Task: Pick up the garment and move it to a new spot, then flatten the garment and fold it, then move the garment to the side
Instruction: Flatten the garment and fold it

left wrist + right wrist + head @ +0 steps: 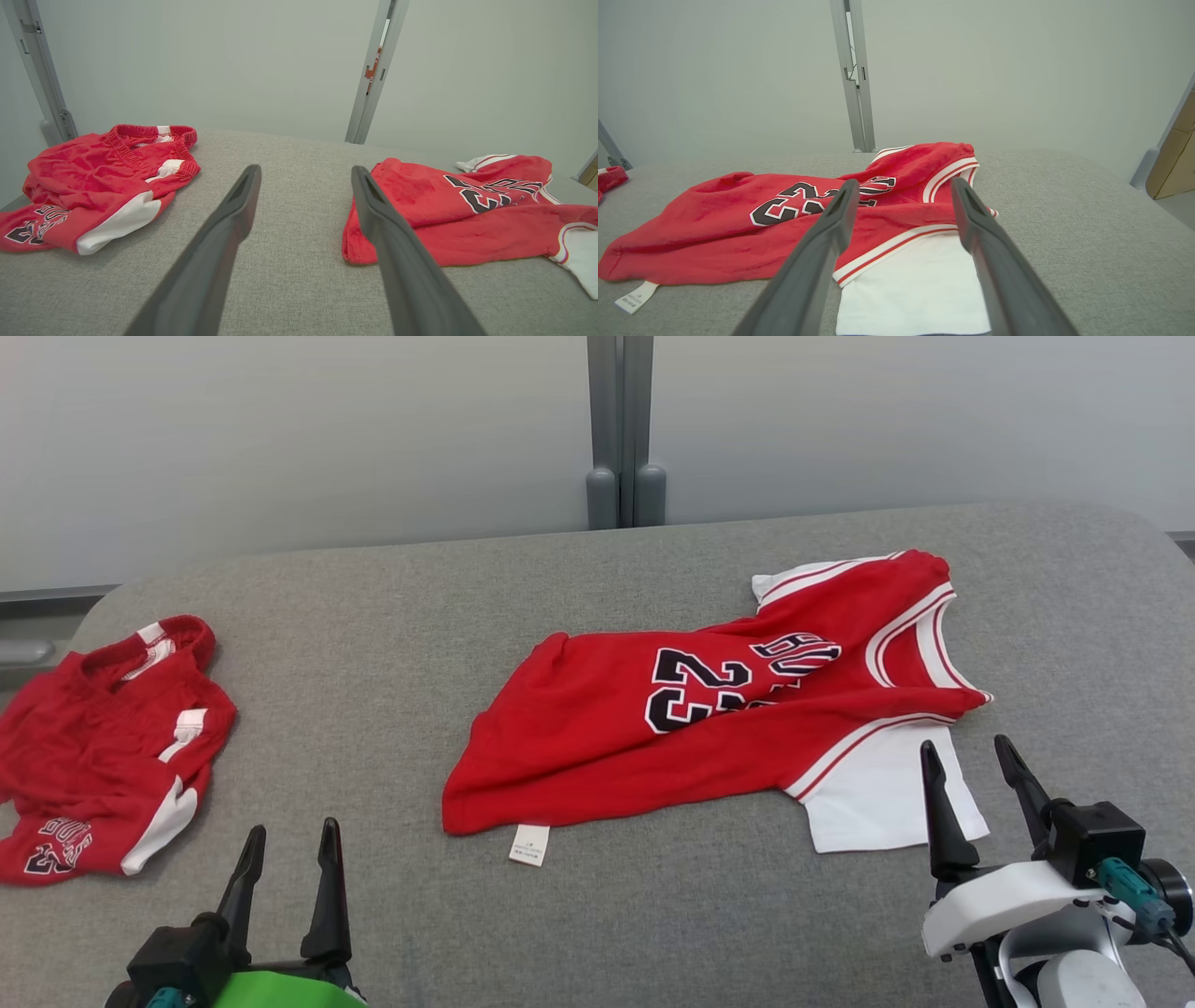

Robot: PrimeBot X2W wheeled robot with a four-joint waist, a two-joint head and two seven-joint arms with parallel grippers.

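A red jersey (653, 728) with a black "23", white trim and white sleeves lies rumpled on the grey padded table (392, 616), right of centre; a white label sticks out at its near hem. My right gripper (971, 758) stands open just in front of the near white sleeve (882, 798), without touching it. In the right wrist view the jersey (738, 219) spreads left and the sleeve (915, 284) lies between the fingers. My left gripper (291, 840) is open at the near left, with nothing in it. In the left wrist view the jersey (444, 219) lies to its right.
A second red garment, shorts (103, 747) with white panels, lies crumpled at the table's left edge, also shown in the left wrist view (103, 182). A pale wall with a grey post (621, 429) stands behind the table. Bare grey surface lies between the two garments.
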